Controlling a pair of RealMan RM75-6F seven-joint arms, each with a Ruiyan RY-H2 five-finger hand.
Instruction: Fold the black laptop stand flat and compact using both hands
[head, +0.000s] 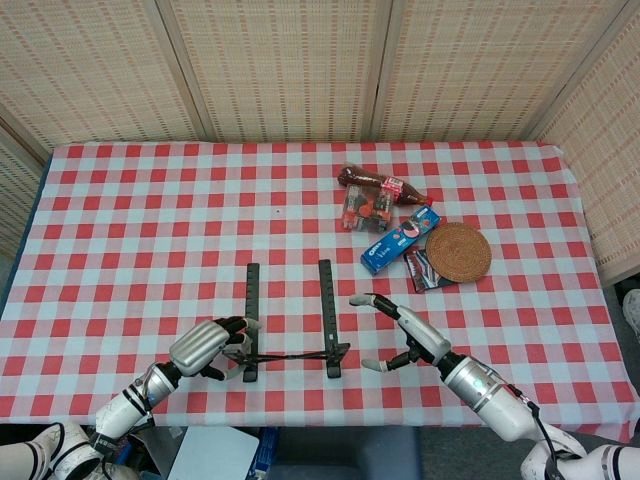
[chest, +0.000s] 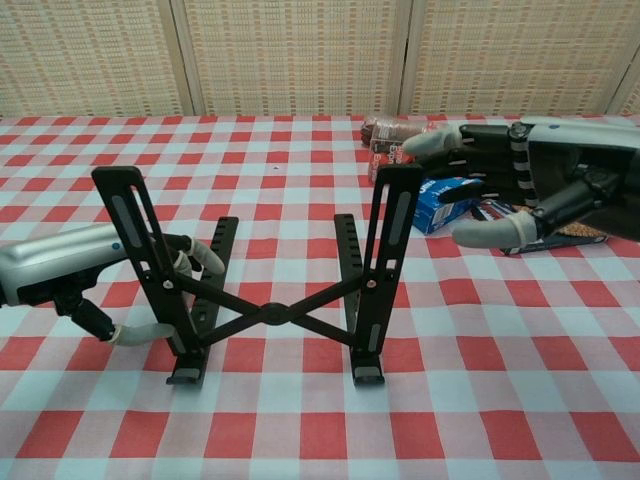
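Woven reed screens close off the back of the scene, and in front of them a red-and-white checked tablecloth (head: 150, 220) covers the table. Near its front edge stands the black metal laptop stand (chest: 270, 270), not yet folded: two upright slotted arms rise from two flat notched base rails, and a thin crossed brace links the two sides low down.

At the left upright, the silver-backed left hand (chest: 75, 275) reaches in from the side. Its pale-tipped fingers (chest: 200, 258) curl around the strut, with the thumb showing low beside the foot, so it grips that side. I judge this hold is meant to anchor the stand so it cannot slide while the other side is pushed.

Over by the right upright, the dark right hand (chest: 505, 190) hangs with fingers spread and nothing in them. In the chest view its fingertips sit just beside the top of that upright; whether they touch it I cannot tell. In the head view this hand lies to the right of the stand, apart from the rail. The spread posture looks like preparation to close on the upright and press it down or inward.

Further back on the right lies clutter that plays no part: a dark plastic drink bottle with a red label (head: 380, 184), a small clear packet of snacks (head: 364, 209), a blue rectangular biscuit box (head: 400, 240), a round woven rattan coaster (head: 458, 251) and a flat dark booklet (head: 422, 270) tucked partly under it.
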